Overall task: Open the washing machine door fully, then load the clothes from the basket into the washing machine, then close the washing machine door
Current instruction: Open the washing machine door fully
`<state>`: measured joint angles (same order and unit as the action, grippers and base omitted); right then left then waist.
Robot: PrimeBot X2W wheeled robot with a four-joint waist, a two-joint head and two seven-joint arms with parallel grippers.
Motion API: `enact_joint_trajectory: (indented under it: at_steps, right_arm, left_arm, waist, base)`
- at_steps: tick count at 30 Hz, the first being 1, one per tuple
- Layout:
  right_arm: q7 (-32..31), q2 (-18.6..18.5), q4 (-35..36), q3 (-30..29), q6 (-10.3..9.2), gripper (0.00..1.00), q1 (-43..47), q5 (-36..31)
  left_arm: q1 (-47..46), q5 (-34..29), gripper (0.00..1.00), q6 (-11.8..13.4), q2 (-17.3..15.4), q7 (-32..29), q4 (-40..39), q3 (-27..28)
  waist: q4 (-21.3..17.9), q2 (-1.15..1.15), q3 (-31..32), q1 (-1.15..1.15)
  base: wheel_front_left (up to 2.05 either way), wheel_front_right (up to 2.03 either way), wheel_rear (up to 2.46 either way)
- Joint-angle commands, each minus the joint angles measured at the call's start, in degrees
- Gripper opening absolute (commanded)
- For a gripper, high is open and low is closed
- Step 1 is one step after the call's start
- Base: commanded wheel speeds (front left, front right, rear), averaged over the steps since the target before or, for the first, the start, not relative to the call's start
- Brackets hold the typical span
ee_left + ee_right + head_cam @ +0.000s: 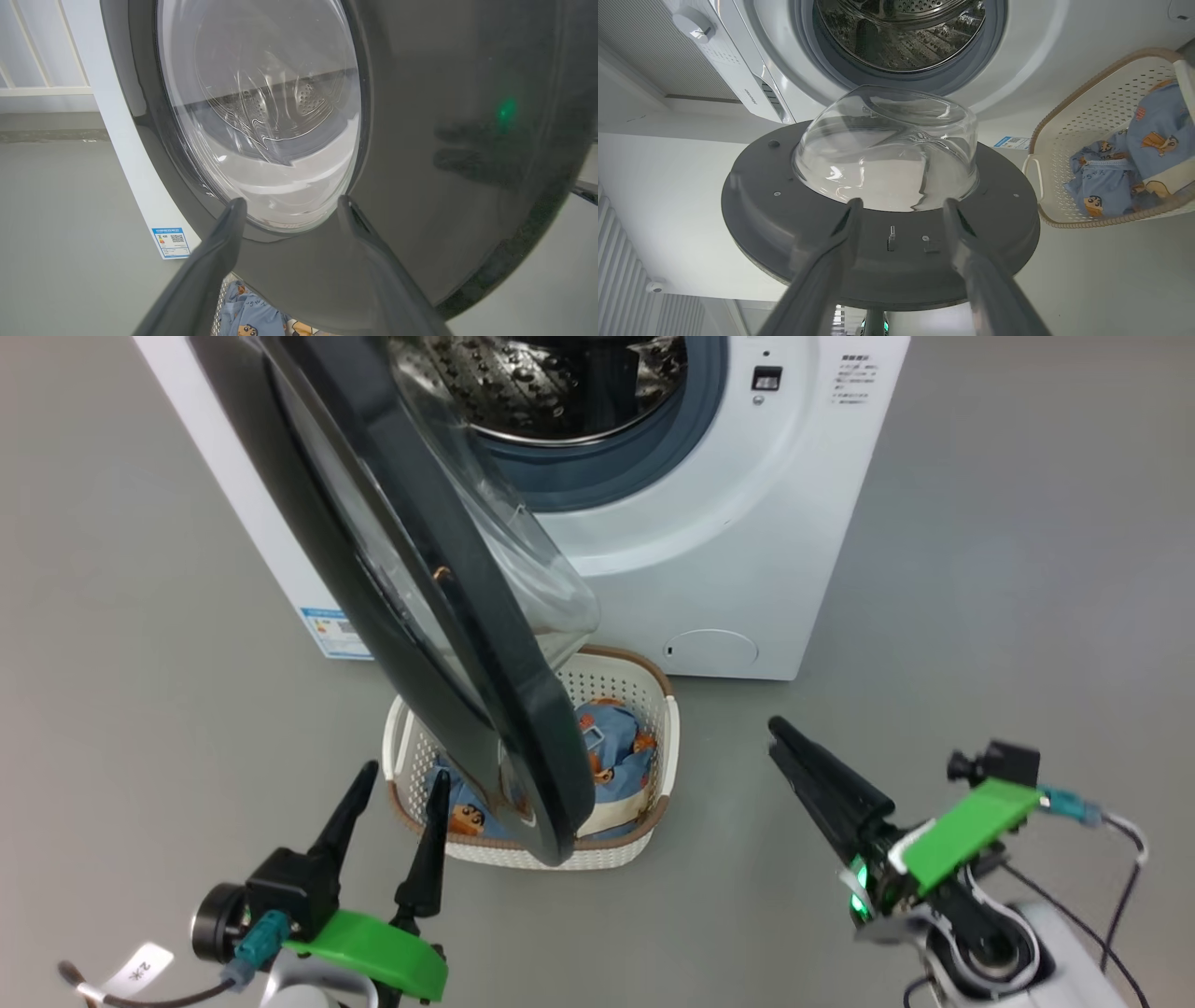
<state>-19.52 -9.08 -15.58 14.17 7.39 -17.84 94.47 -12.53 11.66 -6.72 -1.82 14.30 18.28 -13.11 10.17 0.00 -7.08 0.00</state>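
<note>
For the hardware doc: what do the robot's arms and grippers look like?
Left gripper: two long tapering black fingers, green plastic bracket, round black camera, teal connector on a grey cable with a white paper tag. Right gripper: same black fingers, green plate, black camera, teal plug, black cables, a lit green light, pale forearm.

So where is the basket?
In the middle of the head view, the basket sits on the floor before the washing machine, partly hidden behind the open door.

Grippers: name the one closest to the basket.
The left gripper: in the head view one fingertip overlaps the basket's near-left rim, while the right gripper points over bare floor, apart from the basket's right side.
</note>
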Motion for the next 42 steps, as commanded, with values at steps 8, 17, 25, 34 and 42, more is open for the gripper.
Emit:
enact_joint_trajectory:
  at_steps: [8,17,25,34,42]
  right_arm:
    - [8.63,1.43,4.39,1.34,0.1,1.0,8.17,-6.75]
    - [22.02,-0.62,4.91,-0.49,0.1,1.0,13.6,-19.02]
    - [33.2,-5.16,2.58,-5.0,0.1,1.0,14.28,-42.24]
    - [34.49,0.15,10.08,-17.49,0.1,1.0,15.88,-75.28]
    - [34.5,4.29,11.22,-17.59,0.1,1.0,17.99,-86.65]
  left_arm:
    - [1.8,-1.4,1.0,0.05,-1.06,0.7,-0.24,2.7]
    - [3.32,-1.49,1.0,-0.06,-1.06,0.7,0.15,3.53]
    - [4.04,-1.72,1.0,-0.16,-1.06,0.7,0.32,3.88]
    - [4.63,-1.29,1.0,-0.31,-1.06,0.7,0.2,3.79]
    - [4.24,-0.92,1.0,-0.37,-1.06,0.7,0.36,3.27]
  waist:
    - [-2.76,0.0,2.74,0.0]
    - [-5.13,0.0,4.46,0.0]
    - [-6.26,0.0,5.28,0.0]
    - [-6.37,0.0,5.88,0.0]
    - [-5.71,0.0,5.62,0.0]
  base:
    - [0.0,0.0,0.0]
    - [0.0,0.0,0.0]
    - [0.0,0.0,0.0]
    - [0.0,0.0,0.0]
    - [0.0,0.0,0.0]
